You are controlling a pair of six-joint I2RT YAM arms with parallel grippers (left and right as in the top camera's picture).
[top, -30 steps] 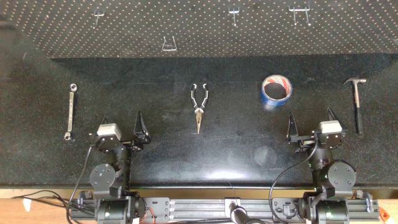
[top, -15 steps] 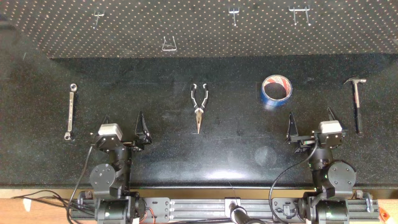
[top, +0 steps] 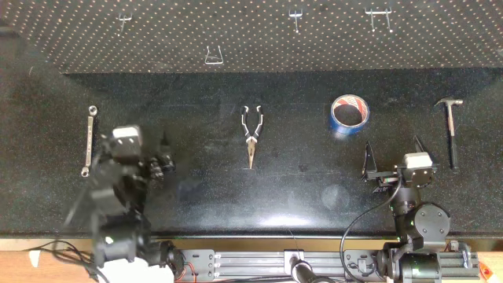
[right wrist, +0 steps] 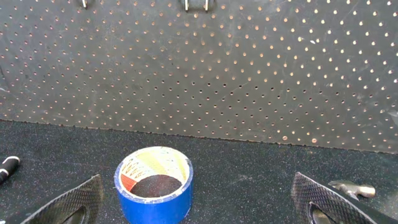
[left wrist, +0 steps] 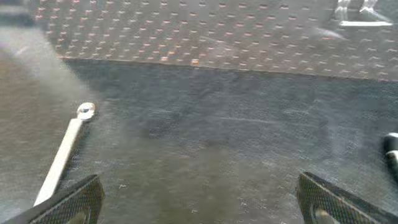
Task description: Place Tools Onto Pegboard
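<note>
A silver wrench [top: 89, 141] lies at the left of the black mat, pliers [top: 251, 134] in the middle, a blue tape roll [top: 349, 114] right of them and a hammer [top: 450, 130] at the far right. My left gripper [top: 145, 148] is open and lifted just right of the wrench [left wrist: 62, 155], with nothing between its fingers. My right gripper [top: 391, 155] is open and sits low near its base, facing the tape roll [right wrist: 153, 186], apart from it. The pegboard [top: 251, 39] stands along the back.
Metal hooks hang on the pegboard: one at the left [top: 123, 20], a wire loop [top: 213, 56], one in the middle [top: 295, 16] and a double hook [top: 378, 16]. The hammer head [right wrist: 351, 188] lies beside the right gripper. The mat's front edge runs before the arm bases.
The left arm has risen and swung up and to the left, toward the wrench. The right arm and all the tools have stayed still.
</note>
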